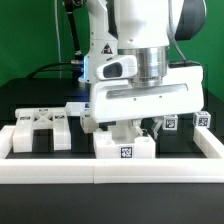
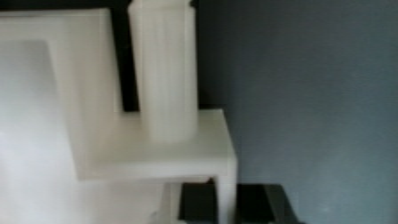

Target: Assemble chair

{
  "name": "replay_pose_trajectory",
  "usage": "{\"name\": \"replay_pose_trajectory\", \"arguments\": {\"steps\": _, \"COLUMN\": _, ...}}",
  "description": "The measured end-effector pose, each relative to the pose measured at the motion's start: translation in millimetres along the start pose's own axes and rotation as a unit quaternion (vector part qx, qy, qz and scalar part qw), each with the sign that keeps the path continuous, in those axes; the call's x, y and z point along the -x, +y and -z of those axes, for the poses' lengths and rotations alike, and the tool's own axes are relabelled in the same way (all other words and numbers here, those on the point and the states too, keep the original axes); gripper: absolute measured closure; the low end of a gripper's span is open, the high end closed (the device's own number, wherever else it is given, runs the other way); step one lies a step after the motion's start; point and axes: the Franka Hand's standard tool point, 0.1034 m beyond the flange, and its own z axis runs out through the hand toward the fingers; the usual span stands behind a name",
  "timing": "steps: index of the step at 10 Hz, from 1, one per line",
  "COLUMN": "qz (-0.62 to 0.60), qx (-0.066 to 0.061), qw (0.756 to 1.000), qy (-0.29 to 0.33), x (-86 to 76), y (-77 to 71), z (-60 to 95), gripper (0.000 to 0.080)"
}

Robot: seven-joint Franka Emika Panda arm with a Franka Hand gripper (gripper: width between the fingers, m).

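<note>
In the exterior view my gripper [image 1: 128, 133] reaches down from the big robot body onto a white blocky chair part [image 1: 126, 149] with a coded tag on its front, just behind the front rail. In the wrist view this part [image 2: 169, 150] shows as a chunky block with a round-edged bar [image 2: 160, 60] rising from it and a flat slab [image 2: 50, 100] beside it. My gripper [image 2: 231, 203] has its two dark fingers [image 2: 201, 203] close together with a thin white edge of the part between them. It is shut on this part.
A white chair part with an X-shaped brace [image 1: 45, 126] lies at the exterior view's left. Small tagged cubes [image 1: 171, 124] [image 1: 203, 119] sit at the right. A plain white border rail [image 1: 110, 172] runs along the front and up both sides. The table is black.
</note>
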Motion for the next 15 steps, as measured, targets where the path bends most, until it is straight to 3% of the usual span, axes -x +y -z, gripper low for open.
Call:
{"name": "replay_pose_trajectory", "arguments": {"steps": 8, "qz": -0.006, "qx": -0.012, "qw": 1.000, "qy": 0.022, "x": -55.5, "y": -70.0, "z": -5.2, "gripper": 0.0764}}
{"name": "replay_pose_trajectory", "arguments": {"steps": 9, "qz": -0.008, "qx": -0.014, "qw": 1.000, "qy": 0.017, "x": -56.4, "y": -74.9, "z": -5.4, "gripper": 0.0764}}
{"name": "replay_pose_trajectory", "arguments": {"steps": 13, "qz": -0.012, "qx": -0.013, "qw": 1.000, "qy": 0.009, "x": -56.9, "y": -74.5, "z": -4.6, "gripper": 0.0756}}
{"name": "replay_pose_trajectory", "arguments": {"steps": 14, "qz": -0.015, "qx": -0.010, "qw": 1.000, "qy": 0.009, "x": -57.4, "y": -68.8, "z": -4.6, "gripper": 0.0756}}
{"name": "replay_pose_trajectory", "arguments": {"steps": 15, "qz": -0.017, "qx": -0.007, "qw": 1.000, "qy": 0.009, "x": -57.6, "y": -63.4, "z": -4.7, "gripper": 0.0545}}
